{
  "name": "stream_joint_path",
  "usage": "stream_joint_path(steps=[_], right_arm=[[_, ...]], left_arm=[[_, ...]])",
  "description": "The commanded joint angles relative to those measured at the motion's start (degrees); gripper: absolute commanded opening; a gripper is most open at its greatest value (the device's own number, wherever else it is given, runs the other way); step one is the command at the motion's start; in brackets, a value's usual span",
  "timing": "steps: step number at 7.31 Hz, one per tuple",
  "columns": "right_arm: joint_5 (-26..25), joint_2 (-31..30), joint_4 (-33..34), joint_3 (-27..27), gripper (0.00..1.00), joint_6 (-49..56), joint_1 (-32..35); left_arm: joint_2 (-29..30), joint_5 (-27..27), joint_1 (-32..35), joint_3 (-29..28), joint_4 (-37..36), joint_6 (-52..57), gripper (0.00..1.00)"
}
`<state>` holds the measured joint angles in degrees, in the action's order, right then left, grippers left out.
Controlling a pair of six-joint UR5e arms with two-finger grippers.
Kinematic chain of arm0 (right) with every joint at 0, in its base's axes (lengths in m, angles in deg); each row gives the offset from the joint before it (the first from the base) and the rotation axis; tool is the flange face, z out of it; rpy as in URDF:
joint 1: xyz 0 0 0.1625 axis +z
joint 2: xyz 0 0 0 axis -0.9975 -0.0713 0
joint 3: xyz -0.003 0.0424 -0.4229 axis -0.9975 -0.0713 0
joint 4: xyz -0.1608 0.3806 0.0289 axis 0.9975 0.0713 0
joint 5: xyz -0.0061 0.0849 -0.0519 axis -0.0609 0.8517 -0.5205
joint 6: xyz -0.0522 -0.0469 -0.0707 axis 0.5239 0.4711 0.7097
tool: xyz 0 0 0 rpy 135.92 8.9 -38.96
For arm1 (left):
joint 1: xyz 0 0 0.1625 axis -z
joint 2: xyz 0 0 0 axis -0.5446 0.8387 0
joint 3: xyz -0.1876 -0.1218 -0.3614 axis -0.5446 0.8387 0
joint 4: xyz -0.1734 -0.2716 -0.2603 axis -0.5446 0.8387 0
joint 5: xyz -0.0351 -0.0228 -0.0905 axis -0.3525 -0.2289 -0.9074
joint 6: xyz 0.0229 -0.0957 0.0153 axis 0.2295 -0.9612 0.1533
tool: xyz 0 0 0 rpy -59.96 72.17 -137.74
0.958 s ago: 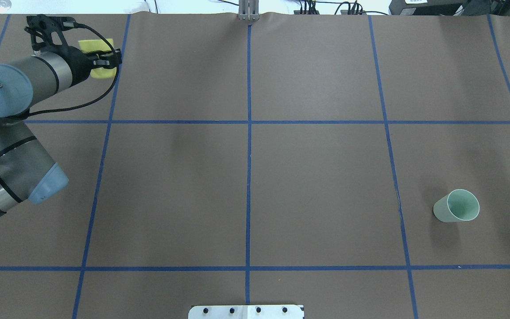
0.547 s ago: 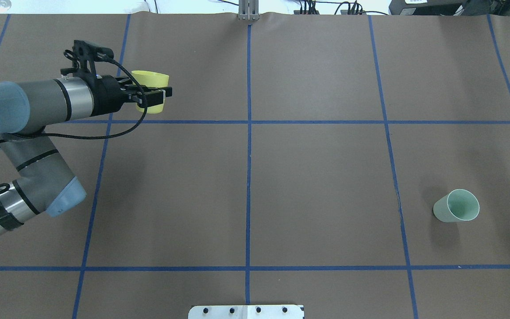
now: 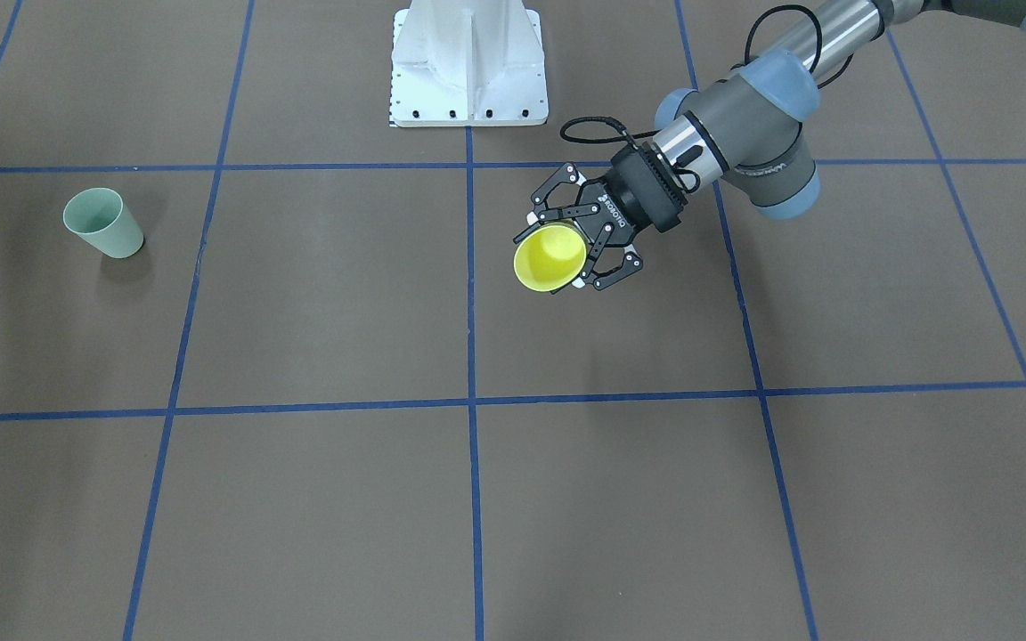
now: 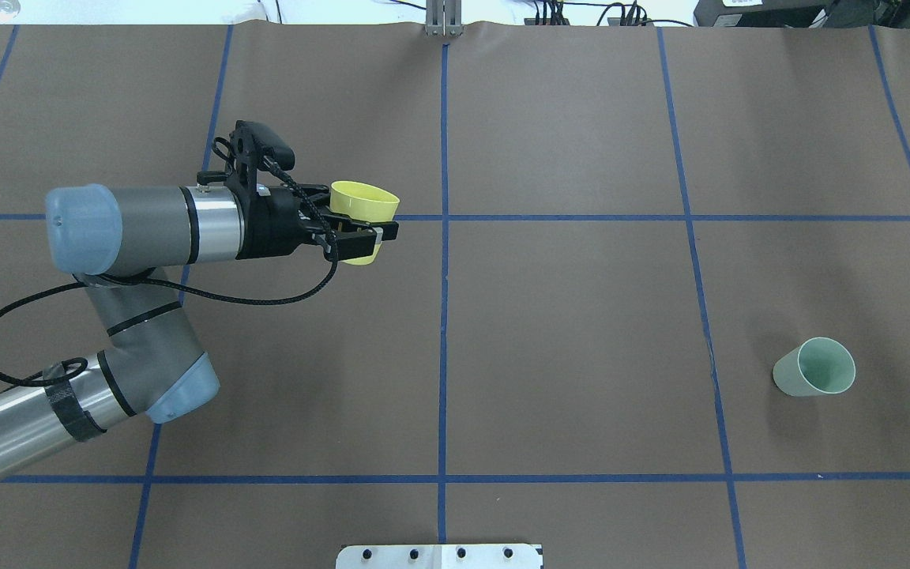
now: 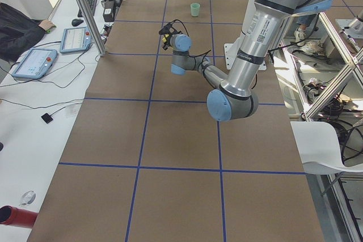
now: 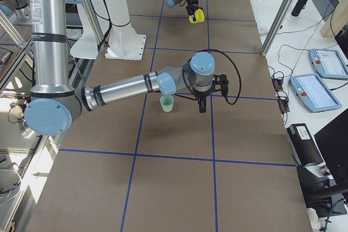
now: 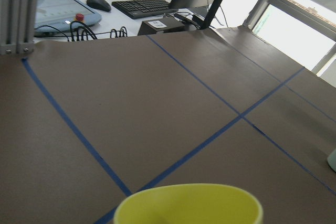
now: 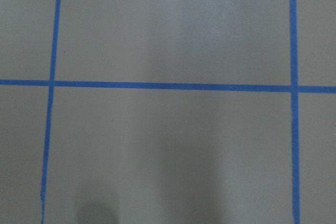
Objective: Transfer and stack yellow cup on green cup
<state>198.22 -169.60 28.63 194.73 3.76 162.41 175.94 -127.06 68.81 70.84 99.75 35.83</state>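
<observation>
Two cups: yellow cup (image 3: 549, 258) in left tool (image 3: 566, 252), green cup (image 4: 814, 378) seemingly upright.

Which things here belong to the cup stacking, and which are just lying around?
Job in hand:
yellow cup, held in the left gripper
green cup, standing upright, alone

Lying about:
keyboard
mouse
touch panel

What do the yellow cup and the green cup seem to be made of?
The yellow cup is probably plastic: smooth, with a slight sheen, a thin wall, and the same even colour inside and out. The green cup is likely the same kind of plastic, pale and rather matte, with a thin rim, uniform colour, and no print or handle.
</observation>
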Motion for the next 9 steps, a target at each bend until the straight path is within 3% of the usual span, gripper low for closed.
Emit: stream_joint_path(steps=[1, 3, 7, 9], right_arm=[[-0.06, 11.12, 0.2, -2.6, 1.0, -9.37, -10.7], [-0.85, 20.0, -0.5, -3.05, 0.99, -25.4, -19.41], [-0.77, 26.54, -0.41, -4.55, 0.97, -30.13, -26.2], [-0.68, 28.21, -0.41, -4.2, 0.97, -32.93, -27.97]], left_arm=[[0.27, -0.51, -0.65, -0.23, 0.27, 0.08, 0.0], [0.27, -0.78, -1.97, -0.23, 0.79, 0.08, 0.0], [1.23, -4.02, -3.9, -3.82, 8.76, 0.6, 0.0], [3.06, -4.03, -5.57, -6.55, 15.71, 9.71, 0.0]])
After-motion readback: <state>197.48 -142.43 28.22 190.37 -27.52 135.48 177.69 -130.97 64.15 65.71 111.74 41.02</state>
